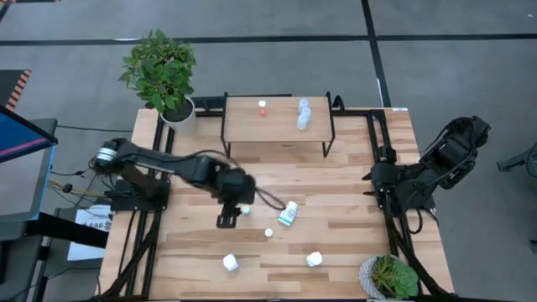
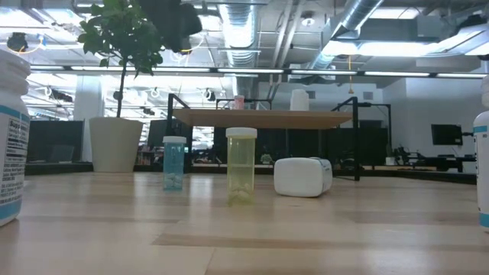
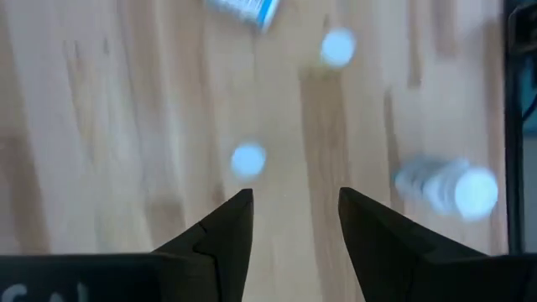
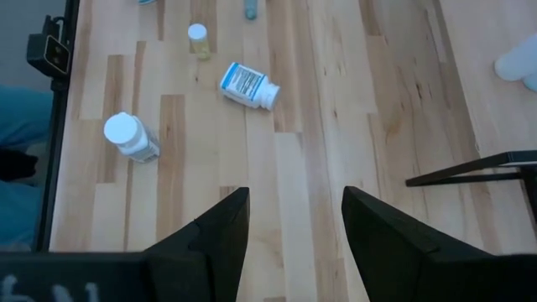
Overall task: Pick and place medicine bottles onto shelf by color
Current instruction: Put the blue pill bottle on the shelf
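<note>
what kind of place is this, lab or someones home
Most likely a robotics lab or workshop, not a home. The low view shows exposed ceiling ducts and strip lights over a big open room, and the plank table carries two robot arms on a black frame.

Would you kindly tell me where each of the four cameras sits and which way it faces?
High view: overhead, straight down on the table, shelf and both arms.
Low view: at tabletop height, level toward the shelf; the left gripper shows dark at the top.
Left wrist view: above the table; open left gripper over small bottles.
Right wrist view: at the table's edge; open right gripper.
Shared: the lying labelled bottle appears in high, low and both wrist views.
</note>
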Robot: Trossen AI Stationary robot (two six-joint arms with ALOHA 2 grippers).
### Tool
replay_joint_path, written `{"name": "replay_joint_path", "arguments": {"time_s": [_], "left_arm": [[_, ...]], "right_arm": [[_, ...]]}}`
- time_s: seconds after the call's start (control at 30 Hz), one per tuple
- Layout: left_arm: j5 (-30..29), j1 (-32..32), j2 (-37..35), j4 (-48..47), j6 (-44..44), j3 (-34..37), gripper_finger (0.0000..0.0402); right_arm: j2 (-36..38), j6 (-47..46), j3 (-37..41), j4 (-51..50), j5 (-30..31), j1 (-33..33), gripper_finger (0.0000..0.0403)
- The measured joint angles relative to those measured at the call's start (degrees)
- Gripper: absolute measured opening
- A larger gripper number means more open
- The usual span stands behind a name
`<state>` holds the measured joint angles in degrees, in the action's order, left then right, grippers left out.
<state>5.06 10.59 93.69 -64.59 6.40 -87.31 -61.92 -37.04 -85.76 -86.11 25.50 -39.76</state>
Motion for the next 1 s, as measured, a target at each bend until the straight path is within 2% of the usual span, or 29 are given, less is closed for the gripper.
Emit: {"name": "replay_joint_path", "arguments": {"time_s": [0.17, 0.27, 0.37, 0.53, 0.67, 0.77, 1.0], "left_arm": [[-5.1, 2.4, -8.6, 15.2, 9.6, 16.2, 0.0162], [-7.3, 3.3, -11.0, 18.4, 16.5, 22.2, 0.0163], [-7.0, 3.7, -11.2, 18.4, 18.9, 26.0, 0.0163], [-7.4, 3.2, -11.1, 24.6, 18.1, 32.0, 0.0163], [-8.5, 3.1, -11.1, 30.6, 16.9, 34.2, 0.0163], [-8.9, 3.1, -11.1, 36.7, 12.3, 37.4, 0.0163], [-10.7, 3.1, -11.1, 39.8, 11.0, 40.7, 0.0163]], "right_arm": [[-0.5, 0.0, 0.0, 0.0, 0.0, 0.0, 0.0214], [-0.8, 0.0, 0.0, -0.1, 0.0, 0.0, 0.0214], [-0.8, 0.0, 0.0, -0.2, 0.0, 0.2, 0.0214], [-0.8, 0.0, 0.0, -0.1, 0.1, 0.2, 0.0214], [-0.8, 0.0, 0.0, -0.1, 0.1, 0.2, 0.0214], [-0.8, 0.0, 0.0, -0.1, 0.1, 0.2, 0.0214], [-0.8, 0.1, 0.0, -0.2, 0.1, 0.2, 0.0214]]}}
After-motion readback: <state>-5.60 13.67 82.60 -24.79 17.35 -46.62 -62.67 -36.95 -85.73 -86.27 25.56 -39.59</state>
